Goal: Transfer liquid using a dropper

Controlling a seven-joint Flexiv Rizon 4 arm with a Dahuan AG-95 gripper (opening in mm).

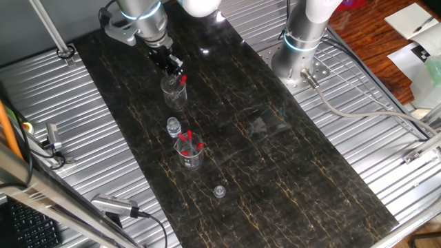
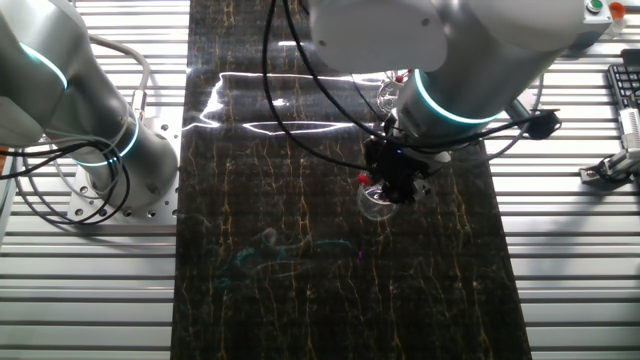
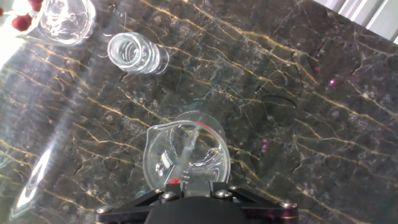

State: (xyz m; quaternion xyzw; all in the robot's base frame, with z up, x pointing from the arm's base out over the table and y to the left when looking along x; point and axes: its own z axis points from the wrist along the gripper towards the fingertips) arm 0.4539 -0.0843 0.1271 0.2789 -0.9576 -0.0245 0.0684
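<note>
One dropper [image 1: 182, 80] matters to us here: its red bulb shows at the fingertips of the gripper [image 1: 176, 71], and in the hand view its thin glass stem [image 3: 188, 151] runs down into a small clear beaker [image 3: 185, 163] directly beneath. We judge that the fingers are not on the bulb; the dropper leans beside them so the tip sits inside the beaker. Nearer the front of the dark marble table [image 1: 289, 165] stands a small clear vial [image 1: 173, 127], and just beside it a second beaker [image 1: 189, 153] holding spare red-bulbed droppers, kept within short reach. A small cap-like object [image 1: 219, 191] lies apart, further forward.
</note>
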